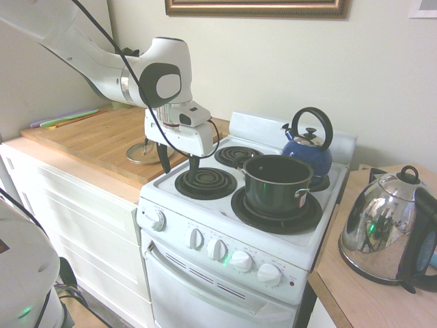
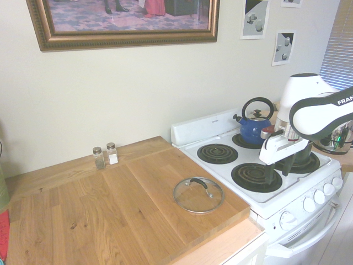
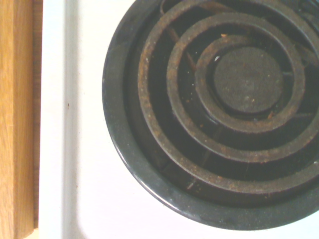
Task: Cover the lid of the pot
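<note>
White stove point(image 1: 225, 205), wooden countertop point(image 2: 110, 210), cream wall point(image 2: 127, 94)

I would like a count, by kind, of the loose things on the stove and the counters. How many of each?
Pots: 1, the dark pot on the stove.
Lids: 1, the glass lid on the wooden counter.
Kettles: 2, the blue kettle and the chrome kettle.
Shakers: 2, the shakers by the wall.
Total: 6

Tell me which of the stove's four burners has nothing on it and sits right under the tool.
The front coil burner nearest the wooden counter. The tool hangs over it; the pot and blue kettle occupy two others, and the fourth bare one lies behind.
</note>
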Motion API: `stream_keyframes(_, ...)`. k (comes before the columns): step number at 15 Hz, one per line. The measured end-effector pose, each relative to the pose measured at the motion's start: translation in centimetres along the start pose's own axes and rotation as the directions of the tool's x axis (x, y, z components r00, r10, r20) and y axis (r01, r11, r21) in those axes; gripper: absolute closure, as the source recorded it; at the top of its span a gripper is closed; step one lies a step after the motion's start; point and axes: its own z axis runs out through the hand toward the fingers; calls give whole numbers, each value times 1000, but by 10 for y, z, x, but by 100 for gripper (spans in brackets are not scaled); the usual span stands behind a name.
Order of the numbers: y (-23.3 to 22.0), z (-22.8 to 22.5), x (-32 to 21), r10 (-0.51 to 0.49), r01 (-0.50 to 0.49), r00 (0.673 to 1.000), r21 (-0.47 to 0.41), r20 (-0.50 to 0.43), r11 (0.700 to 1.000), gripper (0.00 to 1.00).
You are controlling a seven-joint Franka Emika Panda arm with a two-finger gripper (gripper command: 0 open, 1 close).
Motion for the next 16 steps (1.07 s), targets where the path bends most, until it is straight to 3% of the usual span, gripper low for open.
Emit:
stream_keyframes(6,-1,-2,-5,28,-27,999,-4,22,1000,0)
stream_keyframes(9,-16,-27,-8,35,-35,999,13,0,999,0)
stream_keyframes(16,-63,-62,-20,-43,44,999,22,-19,999,0)
